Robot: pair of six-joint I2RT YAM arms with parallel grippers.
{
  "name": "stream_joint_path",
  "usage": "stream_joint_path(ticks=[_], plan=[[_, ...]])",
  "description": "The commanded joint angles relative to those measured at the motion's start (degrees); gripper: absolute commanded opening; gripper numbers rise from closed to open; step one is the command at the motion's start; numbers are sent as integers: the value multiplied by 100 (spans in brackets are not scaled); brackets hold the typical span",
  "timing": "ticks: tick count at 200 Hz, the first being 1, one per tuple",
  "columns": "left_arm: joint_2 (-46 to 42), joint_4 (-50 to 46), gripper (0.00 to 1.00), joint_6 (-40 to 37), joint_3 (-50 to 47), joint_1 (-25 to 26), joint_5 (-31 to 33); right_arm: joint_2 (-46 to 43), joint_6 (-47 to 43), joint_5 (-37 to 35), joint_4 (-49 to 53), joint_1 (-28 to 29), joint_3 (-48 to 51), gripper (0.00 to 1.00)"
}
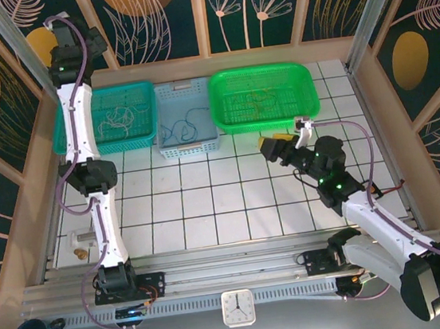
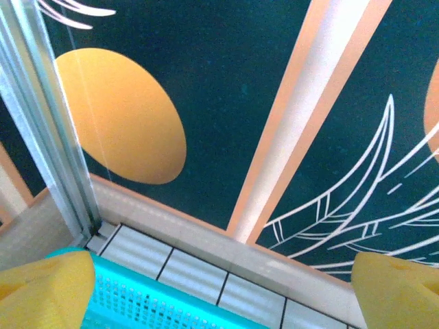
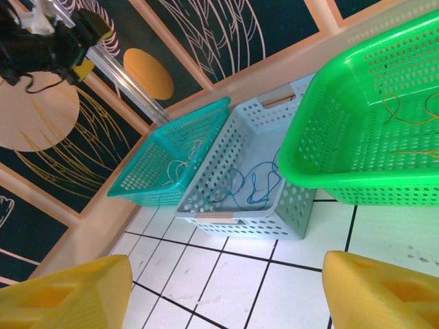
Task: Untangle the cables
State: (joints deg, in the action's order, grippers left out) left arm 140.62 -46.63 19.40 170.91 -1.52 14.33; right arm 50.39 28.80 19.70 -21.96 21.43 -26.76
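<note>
White tiles (image 1: 209, 206) ran from the arm bases to the far wall (image 2: 240, 68), and I worked outward across them. Nearest me, the right gripper (image 3: 226, 295) hung well above the tiles just short of the baskets. Its jaws were spread well apart with nothing between them, and it was turned, I judged, so its camera could look into all three. Beyond it the cables lay sorted by colour: a blue cable (image 3: 247, 188) in the grey basket (image 3: 295, 212), yellowish cables (image 3: 405, 110) in the green basket (image 3: 357, 185), and whitish cables (image 3: 184, 163) in the teal basket (image 3: 137, 185). Farthest off, the left gripper (image 2: 219, 295) stood raised over the teal basket's back corner by the wall. Its jaws were wide and empty, a pose that would suit letting a strand fall in. I judged little was left to untangle.
</note>
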Motion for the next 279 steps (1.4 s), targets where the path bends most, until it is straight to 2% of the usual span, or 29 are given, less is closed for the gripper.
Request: stream_joint_path(ticks=[1, 32, 69, 87, 98, 105, 134, 166, 182, 209, 227, 254, 279], plan=[[-603, -757, 97, 378, 145, -52, -95, 15, -187, 143, 108, -91, -300, 74], [-1196, -1174, 99, 537, 46, -87, -492, 50, -243, 190, 182, -189, -430, 76], [-2319, -1106, 99, 772, -1187, -309, -1454, -1, -343, 242, 352, -404, -539, 81], [-2847, -1022, 99, 828, -1881, -314, -1822, -21, -419, 219, 514, -545, -622, 85], [-3185, -986, 99, 835, -2279, -314, -1974, -39, -490, 147, 660, -632, -687, 94], [-3406, -958, 99, 838, -2545, -314, -2017, -51, -545, 88, 781, -688, -731, 96], [-4546, -749, 99, 793, -3967, -305, -2253, -52, -841, -485, 1380, -897, -990, 99], [-6202, -345, 99, 580, -6367, -155, -2040, 73, -1015, -1200, 1952, -1244, -1202, 99], [-7255, 530, 99, 442, -8072, -158, -1905, 172, -1055, -1651, 2071, -1412, -1181, 99], [-9295, 3142, 99, 579, -11420, -160, -1243, 403, -841, -2520, 1809, -1669, -859, 99], [-10172, 4876, 99, 565, -13225, -156, -872, 499, -972, -3117, 1315, -1703, -452, 99], [-10408, 7040, 99, 89, -15078, -158, -305, 854, -1410, -3835, 1106, -1708, -187, 99], [-9836, 8869, 99, -314, -16215, -147, 49, 934, -1677, -4241, 527, -1683, 172, 99]])
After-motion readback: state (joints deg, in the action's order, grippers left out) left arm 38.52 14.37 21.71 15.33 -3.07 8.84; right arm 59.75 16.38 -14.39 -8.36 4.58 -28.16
